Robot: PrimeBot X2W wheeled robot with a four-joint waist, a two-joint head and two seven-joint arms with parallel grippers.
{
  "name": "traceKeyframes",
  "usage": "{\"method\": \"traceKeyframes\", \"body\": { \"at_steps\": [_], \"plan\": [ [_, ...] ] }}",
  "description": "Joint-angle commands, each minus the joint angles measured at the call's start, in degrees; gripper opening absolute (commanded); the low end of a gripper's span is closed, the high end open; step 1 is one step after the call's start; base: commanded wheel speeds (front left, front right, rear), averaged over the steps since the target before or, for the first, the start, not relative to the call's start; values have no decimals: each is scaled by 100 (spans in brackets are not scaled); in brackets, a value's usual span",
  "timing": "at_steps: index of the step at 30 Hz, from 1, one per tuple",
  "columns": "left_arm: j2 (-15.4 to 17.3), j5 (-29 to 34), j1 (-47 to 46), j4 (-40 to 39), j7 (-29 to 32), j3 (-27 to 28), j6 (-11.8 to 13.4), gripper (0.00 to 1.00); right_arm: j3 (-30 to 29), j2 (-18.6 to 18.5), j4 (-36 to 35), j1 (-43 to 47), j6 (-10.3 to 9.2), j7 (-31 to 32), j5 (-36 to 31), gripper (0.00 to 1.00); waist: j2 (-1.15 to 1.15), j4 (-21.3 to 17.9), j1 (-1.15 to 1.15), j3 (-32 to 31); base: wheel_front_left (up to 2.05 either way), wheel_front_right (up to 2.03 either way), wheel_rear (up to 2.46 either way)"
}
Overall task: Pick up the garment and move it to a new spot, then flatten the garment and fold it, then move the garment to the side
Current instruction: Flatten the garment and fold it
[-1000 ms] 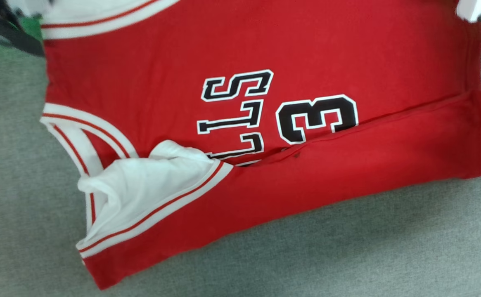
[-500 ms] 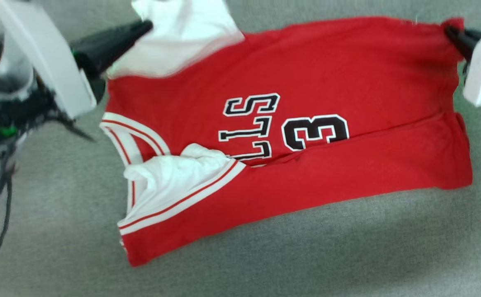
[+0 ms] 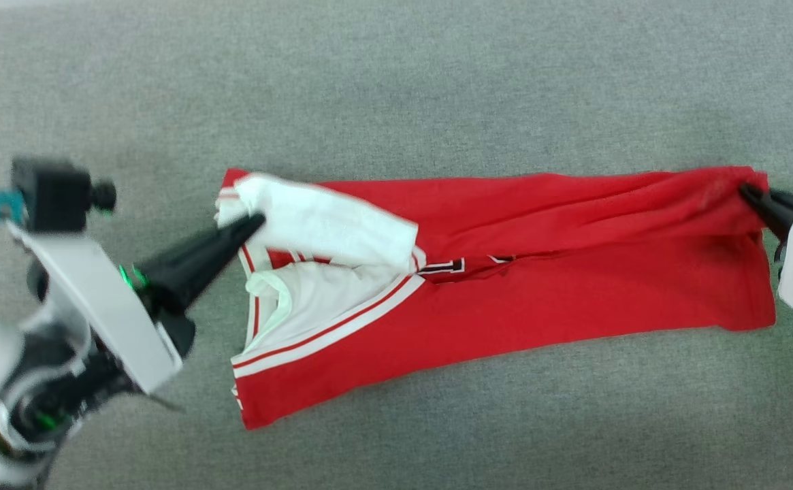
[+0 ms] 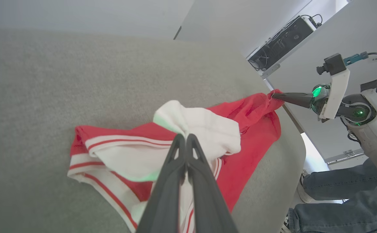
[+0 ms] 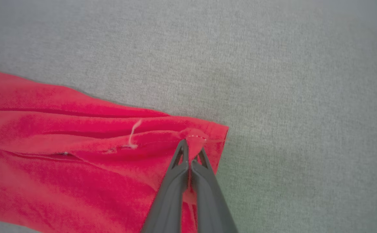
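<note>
- The garment [image 3: 539, 299], a red jersey with white sleeves and striped trim, lies stretched left to right across the middle of the grey bench [image 3: 437, 82]. It is doubled lengthwise, so only a sliver of its black lettering shows in the crease.
- The left gripper [image 3: 254, 223], its jaws pinched shut, holds the white sleeve [image 3: 328, 224] at the jersey's left end. The sleeve drapes across the striped collar below it.
- The right gripper [image 3: 749, 192], its jaws likewise closed, grips the far right corner of the red hem, where the cloth bunches at the tips. A loose thread [image 5: 133, 132] stands up from the fabric just beside them.
- Beyond the bench's rounded edge, a person's legs [image 4: 337, 184] in blue jeans are seen beside the robot's right arm.
</note>
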Motion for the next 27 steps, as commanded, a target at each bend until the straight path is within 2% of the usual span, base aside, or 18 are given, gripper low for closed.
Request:
{"method": "traceKeyframes", "body": {
  "at_steps": [1,11,12,14,15,16,17,18,19,20,21,22,27],
  "plan": [
    [34,33,200,-72,-95,-8,53,0,-94,29,-89,164,-9,30,-20,0,0,-11,0,38,0,0,0],
    [55,240,826,-195,-572,-39,255,0,-512,303,-546,593,-9,288,-227,0,0,-33,0,197,0,0,0],
    [52,320,823,-164,-602,-57,296,0,-511,345,-551,595,-9,316,-248,8,0,-35,0,202,0,0,0],
    [-3,387,814,-89,-655,-69,383,0,-517,411,-558,590,-9,338,-294,42,0,-32,0,204,0,0,0],
    [-31,409,807,-59,-687,-74,412,0,-524,435,-557,586,-9,340,-315,79,0,-30,0,203,0,0,0],
    [-65,410,803,-30,-710,-72,437,5,-534,455,-554,587,-9,347,-313,100,0,-27,0,199,0,0,0],
    [-97,400,810,-1,-735,-63,443,16,-548,472,-547,601,-9,361,-294,100,0,-25,0,192,0,0,0],
    [-123,418,827,19,-761,-78,452,34,-575,471,-535,622,-9,384,-301,100,0,-25,0,181,0,0,0],
    [-142,459,845,40,-777,-99,460,41,-612,463,-533,635,-9,404,-313,100,0,-24,0,168,0,0,0],
    [-161,498,860,66,-823,-110,491,60,-654,458,-536,633,-9,431,-314,100,0,-24,0,148,0,0,0],
    [-183,524,885,88,-851,-121,505,83,-706,455,-542,639,-9,457,-315,100,0,-25,0,130,0,0,0],
    [-208,549,902,103,-880,-136,523,100,-747,446,-550,662,-9,488,-318,100,0,-24,0,109,0,0,0],
    [-377,548,1037,203,-1207,-41,644,100,-950,470,-550,776,-9,704,-267,100,0,-10,0,-28,0,0,0]
  ]
}}
